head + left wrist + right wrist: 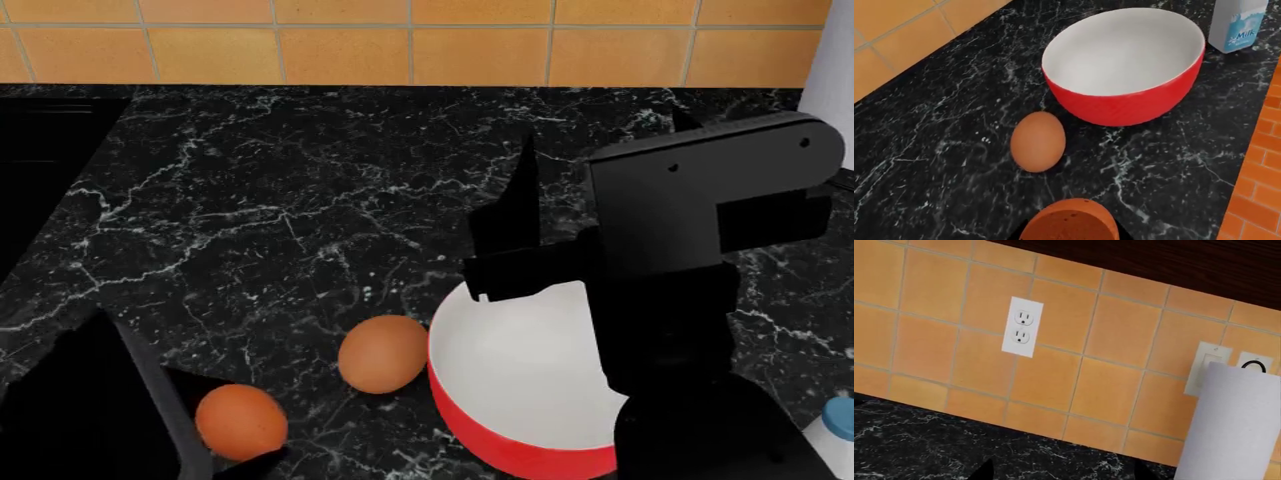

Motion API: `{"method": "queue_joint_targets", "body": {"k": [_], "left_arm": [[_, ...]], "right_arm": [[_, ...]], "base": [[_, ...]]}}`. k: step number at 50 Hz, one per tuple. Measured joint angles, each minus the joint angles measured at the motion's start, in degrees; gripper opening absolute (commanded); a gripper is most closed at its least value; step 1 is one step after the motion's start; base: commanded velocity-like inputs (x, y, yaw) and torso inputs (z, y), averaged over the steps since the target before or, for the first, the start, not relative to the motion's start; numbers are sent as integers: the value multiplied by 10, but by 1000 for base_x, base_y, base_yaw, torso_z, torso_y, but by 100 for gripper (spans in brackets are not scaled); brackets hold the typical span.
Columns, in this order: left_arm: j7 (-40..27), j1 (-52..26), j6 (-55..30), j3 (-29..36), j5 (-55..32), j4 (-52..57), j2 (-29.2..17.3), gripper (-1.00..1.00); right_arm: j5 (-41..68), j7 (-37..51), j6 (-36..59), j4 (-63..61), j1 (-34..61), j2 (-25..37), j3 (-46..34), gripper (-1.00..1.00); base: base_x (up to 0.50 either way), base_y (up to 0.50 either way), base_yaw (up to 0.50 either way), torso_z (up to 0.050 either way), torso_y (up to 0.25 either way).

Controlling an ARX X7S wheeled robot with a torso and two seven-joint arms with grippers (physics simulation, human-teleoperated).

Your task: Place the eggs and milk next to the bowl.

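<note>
We see the red bowl point(514, 400) with its white inside standing on the black marble counter point(267, 200), partly hidden in the head view by our right arm point(681, 260). One brown egg point(383, 353) lies on the counter just beside the bowl's rim, whether touching it we cannot tell from the head view; in the left wrist view a narrow strip of marble shows between that egg point(1038, 141) and the bowl point(1124, 65). The second egg point(242, 421) sits between the dark fingers of our left gripper point(214, 440), which close around it low at the near edge of the counter; the left wrist view shows it point(1069, 220) right under the camera. The milk bottle point(1237, 25), white with a blue "Milk" label, stands upright on the far side of the bowl from the eggs, close to it. In the head view only its light-blue cap point(838, 415) and a strip of its white body show. The right wrist view faces the orange tiled wall point(1121, 340), a white outlet point(1021, 327) and a paper towel roll point(1234, 425); only two dark fingertips point(984, 471) show, well apart, holding nothing.
</note>
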Motion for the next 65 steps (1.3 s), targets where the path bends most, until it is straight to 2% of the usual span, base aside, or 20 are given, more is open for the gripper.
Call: {"method": "queue_joint_targets", "body": {"k": [65], "left_arm": [[24, -44, 30, 96, 25, -24, 97, -100]], "right_arm": [[10, 9, 1, -2, -1, 8, 1, 100]], "base": [[0, 0, 0, 0, 0]]}}
